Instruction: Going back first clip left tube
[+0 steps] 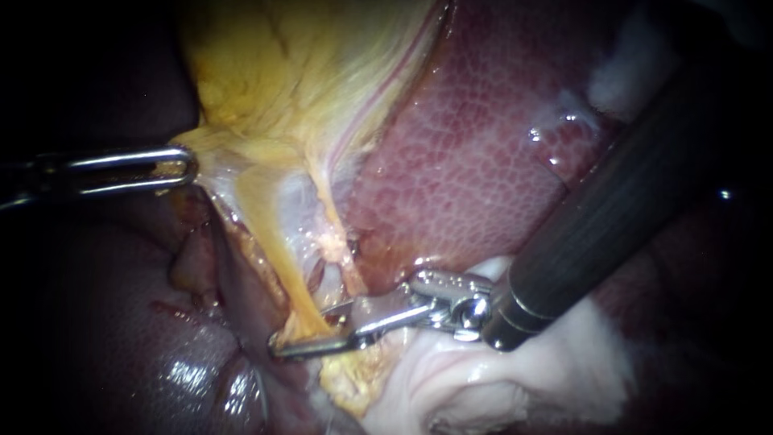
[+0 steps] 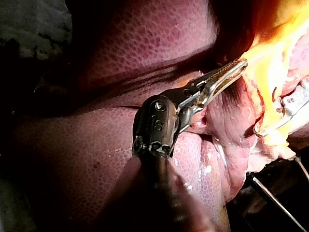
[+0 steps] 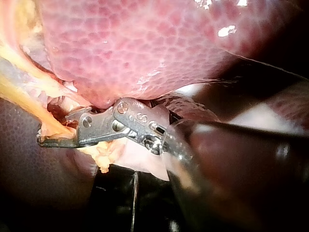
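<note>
While left instrument [image 1: 183,167] jaws pinch yellow tissue [image 1: 266,97] taut, right instrument [image 1: 302,330] jaws gape astride left tube [image 1: 274,250], gripping nothing. Tube lies crosswise between jaws. Clip not discernible. Clear way out: back along shaft.

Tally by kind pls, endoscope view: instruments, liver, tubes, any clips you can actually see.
instruments: 2, the left instrument and the right instrument
liver: 1
tubes: 2, the pinkish right one and the yellow left one running down to the right instrument's tip
clips: 0 that I can make out
Total: 5
</note>
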Robot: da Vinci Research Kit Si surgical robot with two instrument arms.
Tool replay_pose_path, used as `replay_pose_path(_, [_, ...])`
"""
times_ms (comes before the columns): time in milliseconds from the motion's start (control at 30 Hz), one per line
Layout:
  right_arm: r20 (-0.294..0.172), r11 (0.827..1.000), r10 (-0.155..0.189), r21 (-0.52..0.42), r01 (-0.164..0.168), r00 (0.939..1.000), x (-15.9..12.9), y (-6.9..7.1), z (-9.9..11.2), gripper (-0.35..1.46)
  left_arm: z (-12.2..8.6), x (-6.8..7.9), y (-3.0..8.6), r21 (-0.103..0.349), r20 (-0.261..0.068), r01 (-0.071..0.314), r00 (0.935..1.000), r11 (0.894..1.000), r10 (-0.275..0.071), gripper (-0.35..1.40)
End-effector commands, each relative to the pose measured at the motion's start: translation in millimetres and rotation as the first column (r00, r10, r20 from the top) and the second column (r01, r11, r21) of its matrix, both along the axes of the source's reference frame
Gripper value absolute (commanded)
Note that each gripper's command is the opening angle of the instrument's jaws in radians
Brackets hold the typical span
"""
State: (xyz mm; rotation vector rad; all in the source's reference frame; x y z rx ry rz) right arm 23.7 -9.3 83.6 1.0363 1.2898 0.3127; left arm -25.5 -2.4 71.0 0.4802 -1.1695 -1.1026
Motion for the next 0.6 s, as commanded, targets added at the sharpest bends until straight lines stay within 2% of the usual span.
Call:
replay_pose_path(33, [0.0, 1.0, 0.0, 0.0, 0.0, 1.0, 0.0, 0.1, 0.0, -0.35, 0.0, 0.0, 0.0, -0.001, 0.001, -0.002, 1.0, 1.0, 0.002, -0.35])
replay_pose_path(167, [-0.002, 1.0, -0.002, 0.001, 0.002, 1.0, 0.0, 0.1, -0.1, -0.35, 0.0, 0.0, 0.0, -0.001, 0.001, -0.002, 1.0, 1.0, 0.002, -0.35])
replay_pose_path(200, [-0.003, 1.0, 0.009, -0.017, -0.009, 1.0, 0.0, 0.1, -0.1, -0.24, 0.0, 0.0, 0.0, 0.0, 0.003, -0.004, 1.0, 1.0, 0.004, -0.35])
replay_pose_path(233, [-0.002, 0.999, 0.028, -0.043, -0.028, 0.9996, 0.1, 0.2, -0.1, 0.02, 0.0, 0.0, 0.0, 0.0, 0.003, -0.004, 1.0, 1.0, 0.004, -0.35])
replay_pose_path(300, [-0.006, 0.997, 0.052, -0.05, -0.052, 0.9986, 0.5, 0.6, -0.1, 0.33, 0.0, 0.0, 0.0, 0.0, 0.003, -0.004, 1.0, 1.0, 0.004, -0.35])
replay_pose_path(367, [-0.001, 0.993, 0.1, -0.065, -0.1, 0.995, 1.2, 1.5, -0.2, 0.53, -0.1, 0.0, 0.0, 0.0, 0.003, -0.004, 1.0, 1.0, 0.004, -0.35])
replay_pose_path(433, [-0.002, 0.986, 0.147, -0.075, -0.147, 0.9891, 1.4, 2.4, -0.3, 0.59, -0.1, 0.0, 0.0, 0.0, 0.003, -0.004, 1.0, 1.0, 0.004, -0.35])
replay_pose_path(600, [-0.007, 0.98, 0.176, -0.094, -0.176, 0.9843, 0.8, 4.5, -0.6, 0.6, -0.1, 0.0, 0.0, 0.001, 0.009, -0.011, 0.9999, 1.0, 0.011, -0.35])
